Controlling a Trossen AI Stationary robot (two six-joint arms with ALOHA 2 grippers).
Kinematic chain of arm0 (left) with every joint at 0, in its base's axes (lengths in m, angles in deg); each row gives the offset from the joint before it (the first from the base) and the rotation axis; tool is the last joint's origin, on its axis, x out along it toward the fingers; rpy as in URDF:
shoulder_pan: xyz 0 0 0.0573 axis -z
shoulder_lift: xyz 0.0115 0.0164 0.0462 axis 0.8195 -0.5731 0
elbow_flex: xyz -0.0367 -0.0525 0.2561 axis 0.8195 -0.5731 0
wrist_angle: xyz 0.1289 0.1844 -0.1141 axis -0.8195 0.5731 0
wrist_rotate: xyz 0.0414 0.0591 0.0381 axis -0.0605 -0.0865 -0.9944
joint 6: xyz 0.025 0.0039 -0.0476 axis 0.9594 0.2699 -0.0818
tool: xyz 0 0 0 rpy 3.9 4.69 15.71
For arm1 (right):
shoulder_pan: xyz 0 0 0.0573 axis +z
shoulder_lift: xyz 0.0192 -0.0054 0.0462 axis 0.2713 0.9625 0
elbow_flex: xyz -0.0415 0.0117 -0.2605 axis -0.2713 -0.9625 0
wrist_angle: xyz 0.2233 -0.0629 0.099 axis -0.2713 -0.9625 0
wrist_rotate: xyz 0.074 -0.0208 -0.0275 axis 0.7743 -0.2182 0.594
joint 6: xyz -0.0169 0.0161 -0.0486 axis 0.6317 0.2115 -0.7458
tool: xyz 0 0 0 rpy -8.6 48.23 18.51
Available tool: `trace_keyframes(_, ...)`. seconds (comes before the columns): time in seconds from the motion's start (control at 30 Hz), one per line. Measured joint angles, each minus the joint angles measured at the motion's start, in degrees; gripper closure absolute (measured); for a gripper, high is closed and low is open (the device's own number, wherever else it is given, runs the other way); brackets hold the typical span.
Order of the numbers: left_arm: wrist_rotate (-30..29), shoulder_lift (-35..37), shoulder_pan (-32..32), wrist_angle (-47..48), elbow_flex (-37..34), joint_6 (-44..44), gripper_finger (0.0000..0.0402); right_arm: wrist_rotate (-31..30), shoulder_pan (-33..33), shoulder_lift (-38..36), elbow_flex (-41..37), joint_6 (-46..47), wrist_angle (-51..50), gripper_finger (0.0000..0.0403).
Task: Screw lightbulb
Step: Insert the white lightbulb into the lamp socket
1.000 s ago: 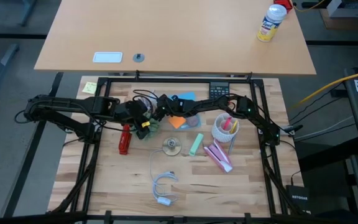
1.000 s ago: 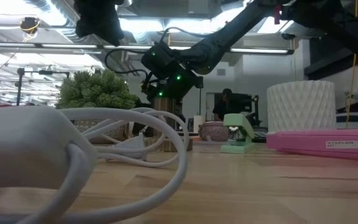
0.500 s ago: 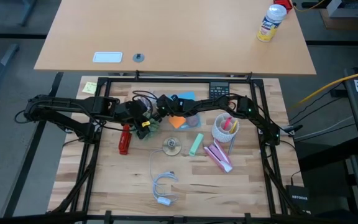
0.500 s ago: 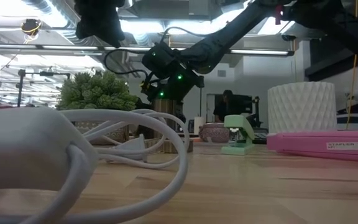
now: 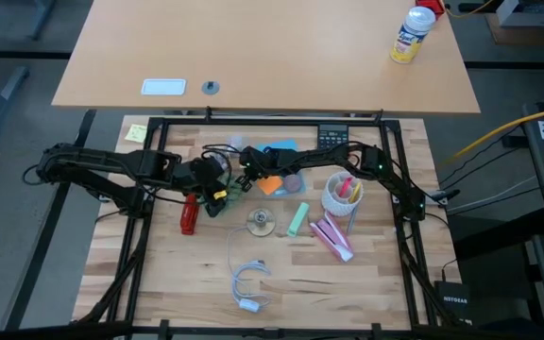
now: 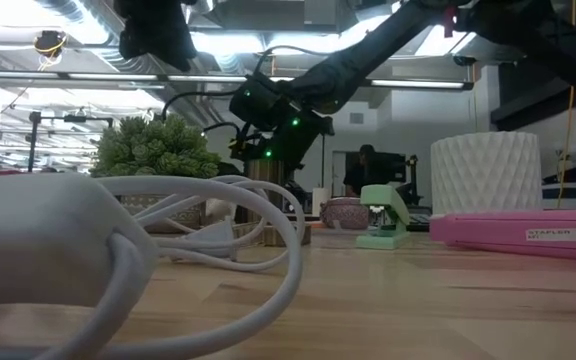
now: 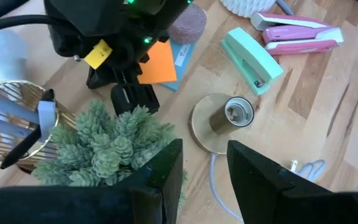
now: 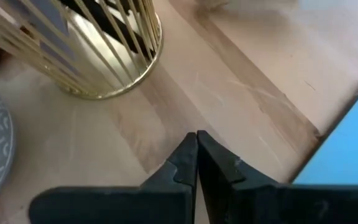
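Wooden table (image 5: pixel 281 274); white cup (image 5: pixel 342 196) holds pens; I see right gripper (image 8: pixel 196 163) fingers pressed together, empty, beside gold wire basket (image 8: pixel 86 50); left gripper (image 7: pixel 204 163) fingers apart over plant (image 7: pixel 114 143); socket (image 7: pixel 232 115) visible there.

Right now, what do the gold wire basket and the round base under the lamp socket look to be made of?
The gold wire basket looks like thin metal rods with a shiny brass-coloured finish; they glint. The round base under the lamp socket looks like smooth brushed metal in dull gold, though painted plastic is possible.
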Motion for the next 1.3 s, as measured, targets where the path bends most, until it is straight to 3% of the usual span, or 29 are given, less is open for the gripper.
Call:
trace_keyframes(0.37, -1.4, 0.1, 0.5, -0.1, 0.0, -1.4, 0.0285, -2.1, 1.5, -5.0, -0.7, -2.4, -3.7, 0.0386)
trace_keyframes(0.67, -11.7, 3.6, -2.1, -2.0, 0.0, -1.4, 0.0285, -5.6, 0.7, -14.5, -0.5, -9.1, -5.6, 0.0386)
trace_keyframes(0.87, -16.8, 3.8, -8.1, -12.6, 0.0, 3.1, 0.0285, -7.3, 0.4, -22.7, -0.4, -16.4, -7.3, 0.0386)
trace_keyframes(1.13, -14.1, -1.4, -21.0, -29.6, 0.0, 13.9, 0.0285, -11.6, 0.3, -34.1, -0.4, -25.6, -10.5, 0.0386)
trace_keyframes(1.3, -5.8, -7.3, -28.8, -38.0, 0.0, 16.2, 0.0285, -17.7, 0.3, -42.1, -0.4, -28.7, -15.1, 0.0386)
